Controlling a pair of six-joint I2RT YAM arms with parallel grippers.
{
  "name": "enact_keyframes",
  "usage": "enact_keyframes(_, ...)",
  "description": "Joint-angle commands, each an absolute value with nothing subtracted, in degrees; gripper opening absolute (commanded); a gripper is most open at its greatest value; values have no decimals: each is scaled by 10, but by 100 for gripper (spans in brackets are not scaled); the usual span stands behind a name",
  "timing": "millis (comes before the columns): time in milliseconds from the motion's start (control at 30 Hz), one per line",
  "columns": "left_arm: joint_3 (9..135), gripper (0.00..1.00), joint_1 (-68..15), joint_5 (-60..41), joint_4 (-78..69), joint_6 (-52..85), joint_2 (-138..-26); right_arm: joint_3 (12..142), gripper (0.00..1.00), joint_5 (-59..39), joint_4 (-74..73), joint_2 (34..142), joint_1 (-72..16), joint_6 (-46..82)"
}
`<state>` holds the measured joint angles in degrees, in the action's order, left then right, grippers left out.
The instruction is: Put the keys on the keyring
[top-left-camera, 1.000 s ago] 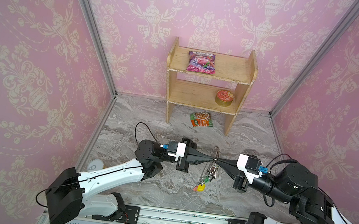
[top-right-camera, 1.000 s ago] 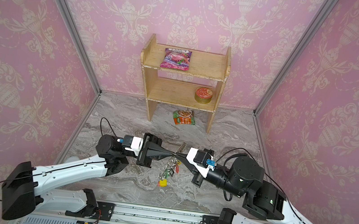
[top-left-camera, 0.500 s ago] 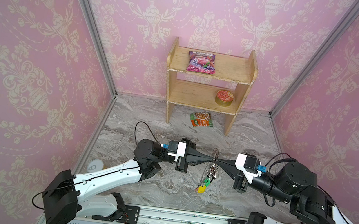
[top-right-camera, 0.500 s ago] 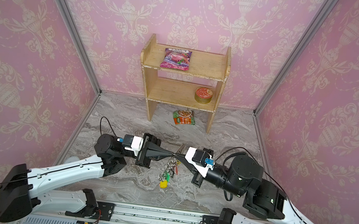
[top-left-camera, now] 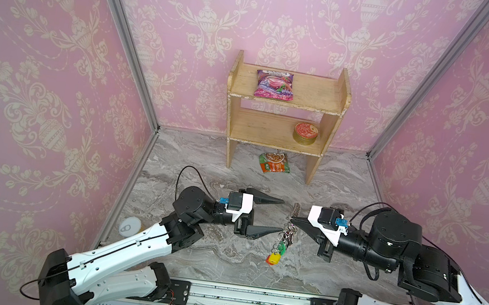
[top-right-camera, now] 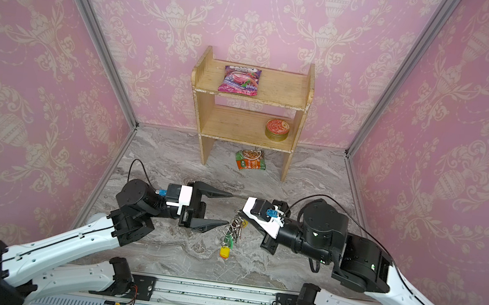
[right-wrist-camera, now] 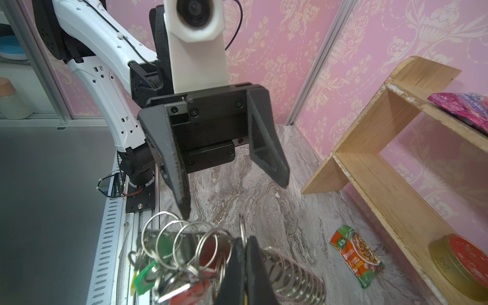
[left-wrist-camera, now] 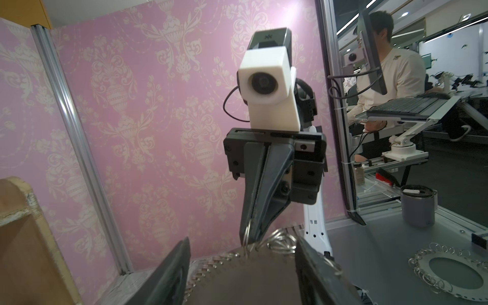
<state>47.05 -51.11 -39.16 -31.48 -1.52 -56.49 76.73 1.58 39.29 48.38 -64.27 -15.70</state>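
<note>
Hanging edge-on above the tabletop, the keyring shows silver loops, with the keys (green, yellow and red tags) bunched beneath. The right tool is clenched on its rim; the left tool gapes wide just beside it, holding nothing.

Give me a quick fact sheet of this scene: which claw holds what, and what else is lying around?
Right gripper: shut, pinching the keyring
Left gripper: open, holding nothing, next to the keyring
Keys: hanging in a bunch under the keyring, with green, yellow and red tags
Shelf: pink packet on the top board, round tin on the lower board
Under the shelf: orange-green packet
</note>
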Motion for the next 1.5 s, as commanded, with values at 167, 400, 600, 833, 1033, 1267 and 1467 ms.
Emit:
enact_keyframes(167,533,70,-510,-318,-71,-104,-548,845,0,32,504,541,-634,-182)
enact_keyframes(400,581,48,-510,-340,-4,-149,-561,867,0,7,538,569,-610,-194)
enact_keyframes(600,609,39,-510,-367,43,-174,-585,865,0,-4,534,569,-595,-197)
enact_keyframes(833,628,26,-510,-400,45,-179,-610,861,0,-14,527,570,-587,-198)
enact_keyframes(1033,634,24,-513,-407,43,-179,-615,857,0,-22,523,569,-584,-197)
enact_keyframes(1267,641,20,-517,-408,52,-185,-624,858,0,-26,518,566,-583,-195)
enact_keyframes(1467,642,20,-521,-403,61,-193,-628,857,0,-27,513,564,-583,-194)
